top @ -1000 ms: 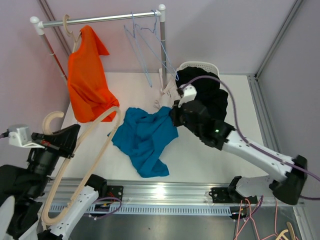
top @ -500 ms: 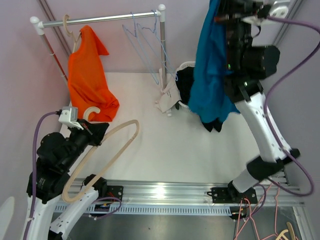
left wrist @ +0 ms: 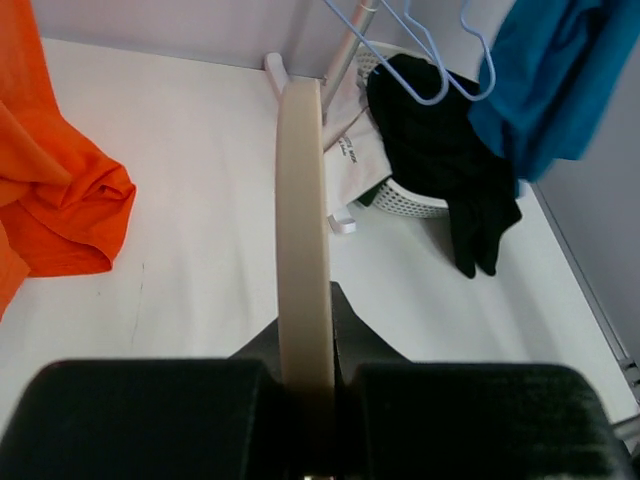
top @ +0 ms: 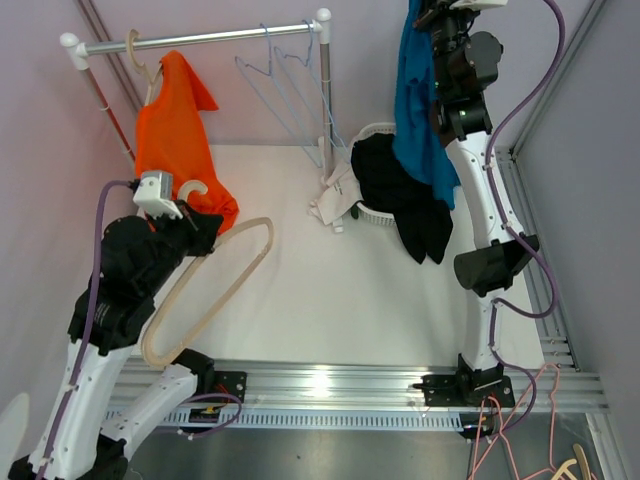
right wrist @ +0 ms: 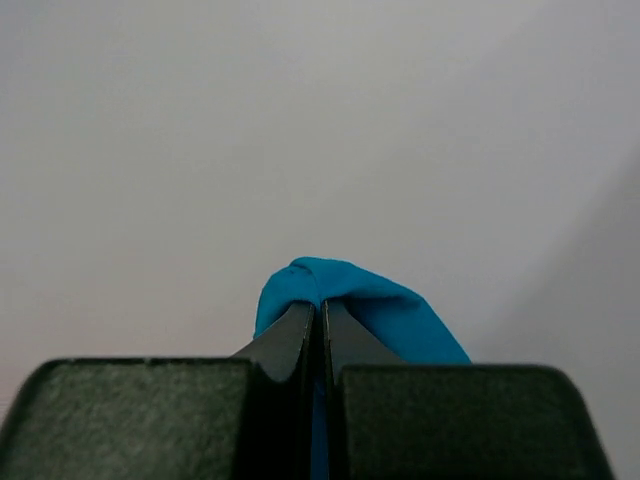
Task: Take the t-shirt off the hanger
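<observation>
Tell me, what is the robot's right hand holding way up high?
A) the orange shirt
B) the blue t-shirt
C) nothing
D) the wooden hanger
B: the right gripper is shut on the blue t-shirt, which hangs down from it; the wooden hanger is in the left gripper.

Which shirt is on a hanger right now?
The orange t-shirt, on the beige hanger hooked over the metal rail. The blue t-shirt hangs from the right end effector; the black garment drapes over the white basket.
</observation>
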`<move>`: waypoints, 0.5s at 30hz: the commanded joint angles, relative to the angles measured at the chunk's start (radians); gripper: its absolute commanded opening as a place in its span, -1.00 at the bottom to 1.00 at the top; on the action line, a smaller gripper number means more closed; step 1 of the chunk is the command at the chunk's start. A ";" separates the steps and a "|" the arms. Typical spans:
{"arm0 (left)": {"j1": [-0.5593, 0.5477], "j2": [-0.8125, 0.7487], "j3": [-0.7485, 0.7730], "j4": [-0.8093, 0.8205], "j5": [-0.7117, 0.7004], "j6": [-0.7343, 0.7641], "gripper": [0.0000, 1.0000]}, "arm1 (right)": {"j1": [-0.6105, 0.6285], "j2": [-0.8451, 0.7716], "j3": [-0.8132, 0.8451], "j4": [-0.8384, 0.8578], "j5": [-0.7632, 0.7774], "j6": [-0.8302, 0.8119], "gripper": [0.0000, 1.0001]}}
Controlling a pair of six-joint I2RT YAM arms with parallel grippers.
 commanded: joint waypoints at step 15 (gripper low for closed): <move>0.251 0.342 0.339 0.059 -0.040 0.009 -0.99 | -0.036 -0.060 -0.436 -0.795 0.020 0.275 -1.00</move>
